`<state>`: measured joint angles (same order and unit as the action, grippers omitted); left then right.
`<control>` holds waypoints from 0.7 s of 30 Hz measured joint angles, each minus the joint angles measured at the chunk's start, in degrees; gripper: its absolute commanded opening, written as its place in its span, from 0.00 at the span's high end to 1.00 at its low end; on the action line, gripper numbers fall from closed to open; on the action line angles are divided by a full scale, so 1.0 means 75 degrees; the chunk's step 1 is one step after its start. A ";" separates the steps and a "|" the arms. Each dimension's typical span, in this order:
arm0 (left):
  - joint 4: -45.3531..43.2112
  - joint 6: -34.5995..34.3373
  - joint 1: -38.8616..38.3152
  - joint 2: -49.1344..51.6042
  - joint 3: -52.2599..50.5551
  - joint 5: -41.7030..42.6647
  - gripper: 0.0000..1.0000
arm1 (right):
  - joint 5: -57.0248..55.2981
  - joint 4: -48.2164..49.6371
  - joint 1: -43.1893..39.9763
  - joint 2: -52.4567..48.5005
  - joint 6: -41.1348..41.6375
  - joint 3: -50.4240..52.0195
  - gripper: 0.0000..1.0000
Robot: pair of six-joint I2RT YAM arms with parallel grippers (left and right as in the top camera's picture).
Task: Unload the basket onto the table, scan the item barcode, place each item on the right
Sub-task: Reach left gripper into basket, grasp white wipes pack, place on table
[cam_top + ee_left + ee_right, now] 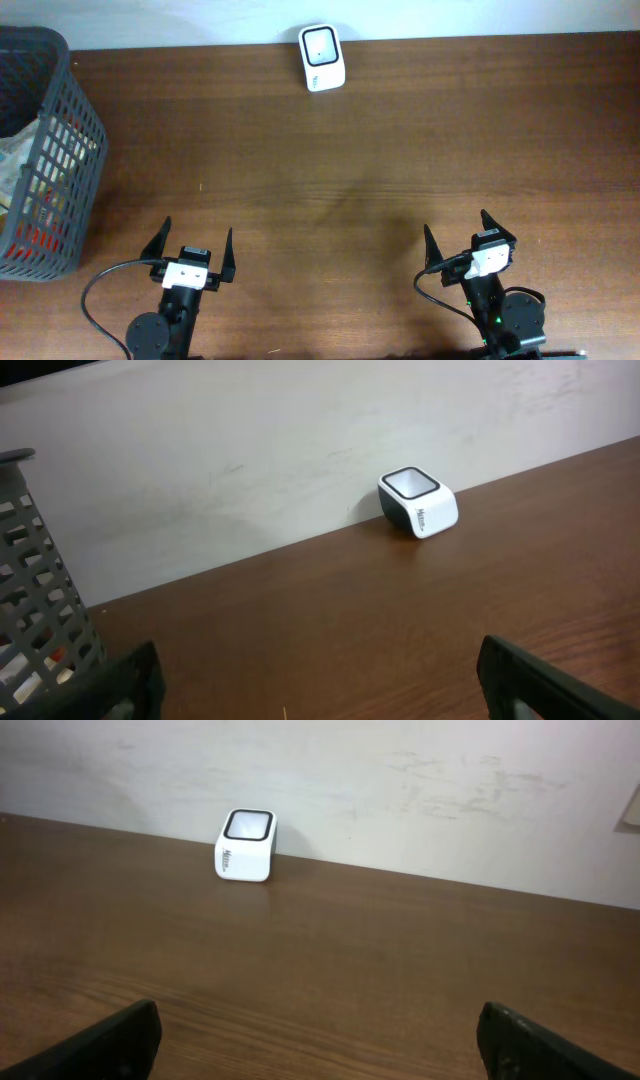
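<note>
**Nothing picked up yet: the item sits in the basket on the left**

Left hand (197,235) and right hand (456,225) are both at the near edge of the worktop (350,180), fingers spread wide, holding nothing. The grey mesh basket (85,130) holds a jumble of packets (22,165), and I can't make out a barcode on any of them. My guess is they're light, soft, crinkly and a bit slippery, so pinch a top edge or seam, not the belly. Leave the printed face free for the white scanner (322,57) at the far middle.
</note>
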<state>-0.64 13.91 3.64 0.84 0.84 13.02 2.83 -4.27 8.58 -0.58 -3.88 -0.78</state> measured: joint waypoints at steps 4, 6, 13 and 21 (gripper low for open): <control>0.0000 -0.0006 0.0000 0.0000 0.0000 0.0000 0.01 | 0.0000 0.0000 0.0000 0.0000 0.0000 0.0000 0.01; -0.0003 -0.0067 0.0000 0.0000 0.0000 0.0000 0.01 | 0.0000 0.0000 0.0000 0.0000 0.0000 0.0000 0.01; 0.0073 -0.0242 0.0000 0.0493 0.0761 0.0032 0.01 | 0.0000 0.0000 0.0000 0.0006 0.0003 0.0000 0.01; 0.2323 -0.0344 0.0000 0.5368 0.5581 0.0734 0.01 | 0.0000 0.0000 0.0003 0.0000 0.0000 0.0000 0.01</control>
<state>16.78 11.33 3.64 41.10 42.70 18.52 2.83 -4.27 8.60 -0.58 -3.88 -0.78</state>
